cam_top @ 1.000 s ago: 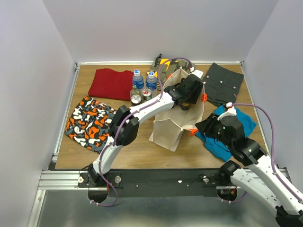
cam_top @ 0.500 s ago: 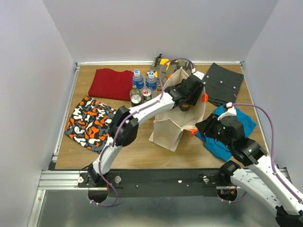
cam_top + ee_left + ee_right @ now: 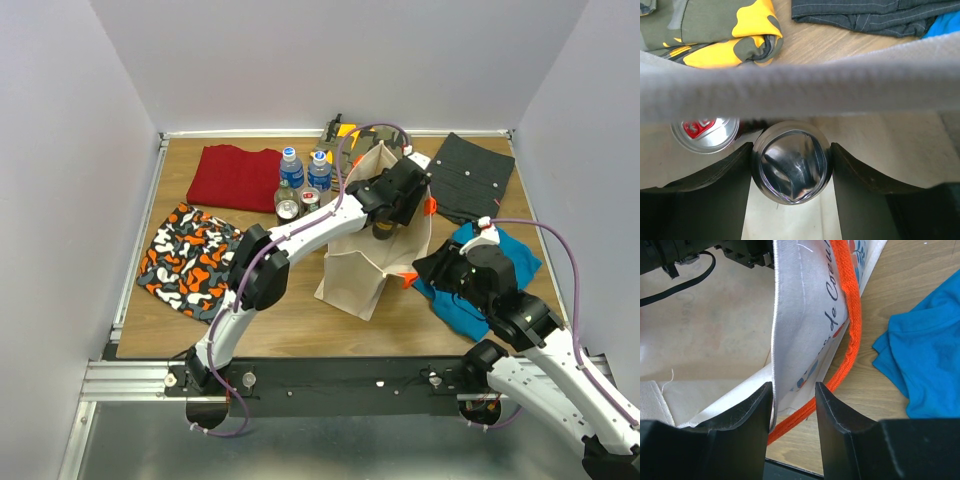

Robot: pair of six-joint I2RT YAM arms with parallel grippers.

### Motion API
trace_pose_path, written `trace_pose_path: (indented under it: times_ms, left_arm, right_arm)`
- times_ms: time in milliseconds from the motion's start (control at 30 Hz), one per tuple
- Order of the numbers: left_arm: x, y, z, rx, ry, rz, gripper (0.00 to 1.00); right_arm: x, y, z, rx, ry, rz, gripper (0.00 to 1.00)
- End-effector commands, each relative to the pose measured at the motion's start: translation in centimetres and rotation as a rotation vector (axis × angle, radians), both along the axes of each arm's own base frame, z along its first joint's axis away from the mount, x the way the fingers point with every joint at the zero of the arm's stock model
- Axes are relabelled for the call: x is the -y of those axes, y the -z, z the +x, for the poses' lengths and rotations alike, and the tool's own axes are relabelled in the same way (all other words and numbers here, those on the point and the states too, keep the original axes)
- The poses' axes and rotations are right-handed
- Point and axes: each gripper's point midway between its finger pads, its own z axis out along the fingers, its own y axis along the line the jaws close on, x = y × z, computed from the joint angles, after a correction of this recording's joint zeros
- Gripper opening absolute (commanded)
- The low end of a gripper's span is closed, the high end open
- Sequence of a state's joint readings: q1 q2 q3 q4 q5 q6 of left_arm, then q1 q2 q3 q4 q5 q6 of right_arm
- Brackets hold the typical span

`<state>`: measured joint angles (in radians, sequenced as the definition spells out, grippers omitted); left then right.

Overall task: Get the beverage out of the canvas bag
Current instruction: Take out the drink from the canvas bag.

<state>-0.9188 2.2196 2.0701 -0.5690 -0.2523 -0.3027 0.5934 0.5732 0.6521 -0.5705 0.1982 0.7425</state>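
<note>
Since a second ago the left claw (image 3: pixel 386 214) has shifted slightly sideways, pinching the beverage can (image 3: pixel 791 167) over the canvas bag (image 3: pixel 350 275); the right claw (image 3: pixel 794 390) is pinching the bag's wall.

Soft, even overhead light fills the top view, which is sharp throughout, with faint shadows beside the canvas bag (image 3: pixel 365 270) on the wooden table (image 3: pixel 300 320). From the left wrist, the bag's rim is a blurred pale band and the can (image 3: pixel 790 167) base gleams with mirror-like reflections. The right wrist view is bright and crisp.
</note>
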Motion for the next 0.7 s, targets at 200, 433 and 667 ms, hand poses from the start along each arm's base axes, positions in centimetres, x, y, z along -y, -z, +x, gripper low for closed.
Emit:
trace_pose_path:
  times_ms: [200,433,667]
  left_arm:
    - [0.3,-9.1,-0.3,0.125,0.019,-0.136,0.00]
    - [0.3,-10.2,-0.7,0.131,0.030,-0.153,0.00]
    - [0.1,-11.1,-1.4,0.130,0.047,-0.162,0.00]
  right_arm:
    - [0.7,1.3,-0.3,-0.028,0.020,-0.033,0.48]
    - [0.9,1.0,-0.3,-0.013,0.030,-0.024,0.48]
    - [1.0,1.0,-0.3,-0.015,0.032,-0.025,0.49]
